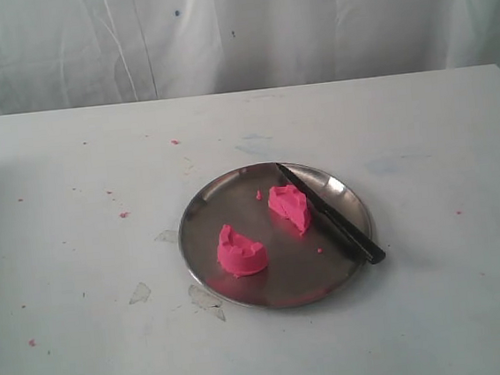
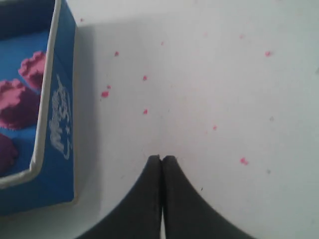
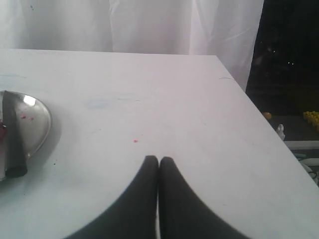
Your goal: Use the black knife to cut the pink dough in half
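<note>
Both end effectors point(image 2: 161, 158) point(image 3: 158, 158) closed, empty

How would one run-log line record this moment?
pink dough: two pieces on plate | black knife: on plate, handle over rim | left fingers: shut, empty | right fingers: shut, empty

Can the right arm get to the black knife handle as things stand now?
Probably yes. The black knife lies across the rim of the steel plate, handle toward the right gripper, with only table between. The shut gripper must open first.

White table point(image 1: 439, 311), steel plate point(image 1: 233, 196), blue box point(image 2: 60, 129)
</note>
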Action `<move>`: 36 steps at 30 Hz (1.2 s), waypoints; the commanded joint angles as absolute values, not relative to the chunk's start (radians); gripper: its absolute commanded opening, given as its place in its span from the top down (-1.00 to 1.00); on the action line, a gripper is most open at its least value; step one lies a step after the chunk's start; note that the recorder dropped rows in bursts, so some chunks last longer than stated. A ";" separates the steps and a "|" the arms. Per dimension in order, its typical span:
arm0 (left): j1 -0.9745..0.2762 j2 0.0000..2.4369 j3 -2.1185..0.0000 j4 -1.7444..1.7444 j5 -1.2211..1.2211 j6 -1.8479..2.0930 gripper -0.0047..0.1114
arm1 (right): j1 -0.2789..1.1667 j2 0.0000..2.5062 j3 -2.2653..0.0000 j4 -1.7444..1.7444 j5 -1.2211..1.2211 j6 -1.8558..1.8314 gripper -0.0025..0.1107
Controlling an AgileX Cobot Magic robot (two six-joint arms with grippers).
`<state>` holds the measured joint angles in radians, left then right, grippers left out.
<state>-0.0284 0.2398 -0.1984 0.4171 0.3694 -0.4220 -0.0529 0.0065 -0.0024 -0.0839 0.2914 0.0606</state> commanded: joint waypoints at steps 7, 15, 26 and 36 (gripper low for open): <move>0.071 0.038 0.000 0.258 0.322 -0.224 0.92 | -0.060 0.000 0.000 -0.081 0.292 0.050 0.96; 0.067 0.000 0.000 0.260 0.373 -0.361 0.92 | -0.060 0.000 0.000 -0.081 0.292 0.050 0.96; 0.080 0.000 0.000 0.191 0.351 -0.223 0.92 | -0.060 0.000 0.000 -0.078 0.292 0.050 0.96; 0.080 0.000 0.000 0.191 0.351 -0.223 0.92 | -0.060 0.000 0.000 -0.078 0.292 0.050 0.96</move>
<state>0.0738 0.0042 -0.0042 0.2026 0.3367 -0.2242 -0.0529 0.0065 -0.0024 -0.0834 0.2962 0.0606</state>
